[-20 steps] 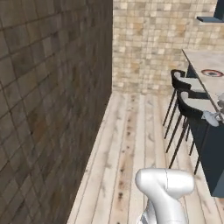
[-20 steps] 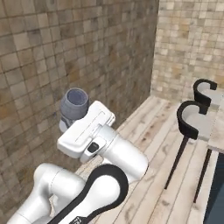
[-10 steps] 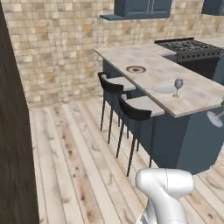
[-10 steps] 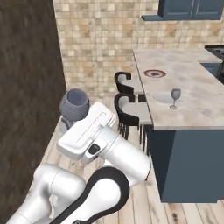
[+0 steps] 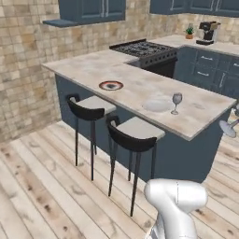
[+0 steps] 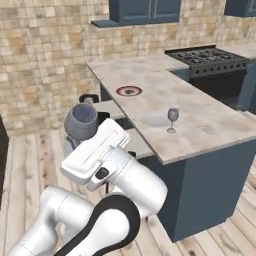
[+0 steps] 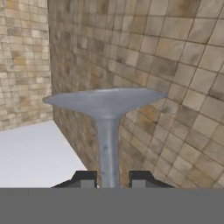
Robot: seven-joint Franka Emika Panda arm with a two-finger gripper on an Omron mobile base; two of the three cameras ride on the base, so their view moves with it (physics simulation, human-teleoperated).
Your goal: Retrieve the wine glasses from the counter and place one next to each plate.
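The base has turned: the wall has slid out, and the counter [image 5: 140, 84] with both plates now fills mid-frame.

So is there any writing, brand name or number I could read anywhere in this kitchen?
None: no words, numbers or signs can be read.
The patterned plate carries only rings and a dark centre, no letters.
The coffee machine on the back counter is too small to show any label.

Glass on counter [image 5: 140, 84]: wine glass [image 5: 177, 102] upright, just beside pale plate [image 5: 157, 105].
Held glass [image 7: 107, 127]: stem between pincer [image 7: 109, 178] fingertips.
Patterned plate [image 5: 111, 85]: further along counter.
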